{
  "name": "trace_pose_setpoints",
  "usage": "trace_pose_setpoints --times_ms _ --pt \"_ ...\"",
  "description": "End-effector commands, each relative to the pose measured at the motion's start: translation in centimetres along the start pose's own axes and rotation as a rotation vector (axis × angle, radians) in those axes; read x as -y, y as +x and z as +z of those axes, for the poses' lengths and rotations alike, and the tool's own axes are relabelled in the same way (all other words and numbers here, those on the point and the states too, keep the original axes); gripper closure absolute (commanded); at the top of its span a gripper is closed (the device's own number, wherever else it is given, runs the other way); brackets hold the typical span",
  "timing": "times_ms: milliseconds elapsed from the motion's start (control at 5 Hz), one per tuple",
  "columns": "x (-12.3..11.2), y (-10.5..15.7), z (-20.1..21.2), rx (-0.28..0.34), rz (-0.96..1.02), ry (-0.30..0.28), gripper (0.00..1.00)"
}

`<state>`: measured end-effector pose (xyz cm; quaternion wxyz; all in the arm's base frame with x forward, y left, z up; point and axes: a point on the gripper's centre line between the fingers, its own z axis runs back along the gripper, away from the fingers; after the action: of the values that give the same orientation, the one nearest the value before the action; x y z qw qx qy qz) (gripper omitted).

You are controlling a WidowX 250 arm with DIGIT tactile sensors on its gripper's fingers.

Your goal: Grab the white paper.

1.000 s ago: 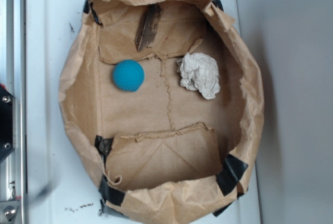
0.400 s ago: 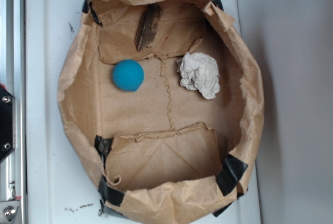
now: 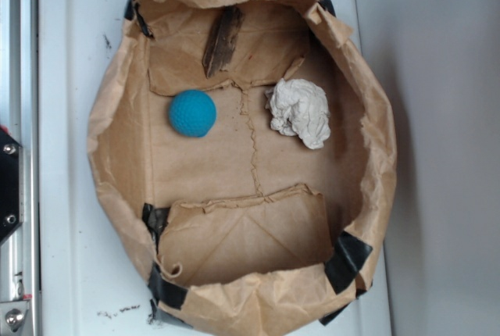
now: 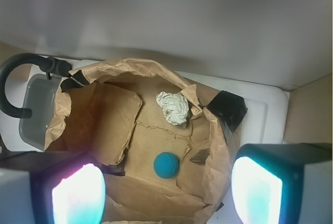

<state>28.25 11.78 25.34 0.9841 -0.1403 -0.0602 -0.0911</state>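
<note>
tool (image 4: 166, 193): apart, seemingly high above | white paper (image 3: 300, 112): untouched in bag (image 3: 117, 141)

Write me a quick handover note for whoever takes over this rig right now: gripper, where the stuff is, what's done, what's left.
Gripper: open, empty, high above the brown paper bag.
White paper: lying on the bag's floor, untouched, clear of the blue ball and the wood scrap by the wall.
Done: nothing grasped yet.
Left: descend over the paper, close on it, lift.

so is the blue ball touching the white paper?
Apart. The exterior view shows bare bag floor between the blue ball and the white paper.
</note>
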Motion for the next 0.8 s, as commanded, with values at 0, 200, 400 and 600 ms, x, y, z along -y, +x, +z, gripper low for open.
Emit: trace_pose_setpoints --times_ms 0,200,400,600 --pt "4.4 -0.5 -5.6 0.113 -0.138 0.147 0.0" --pt "4.6 0.2 -8.6 0.094 -0.15 0.16 0.0" --pt "2.9 1.1 -11.8 0.045 -0.138 0.172 0.0" --pt "-0.4 1.8 -14.3 -0.008 -0.115 0.135 0.0"
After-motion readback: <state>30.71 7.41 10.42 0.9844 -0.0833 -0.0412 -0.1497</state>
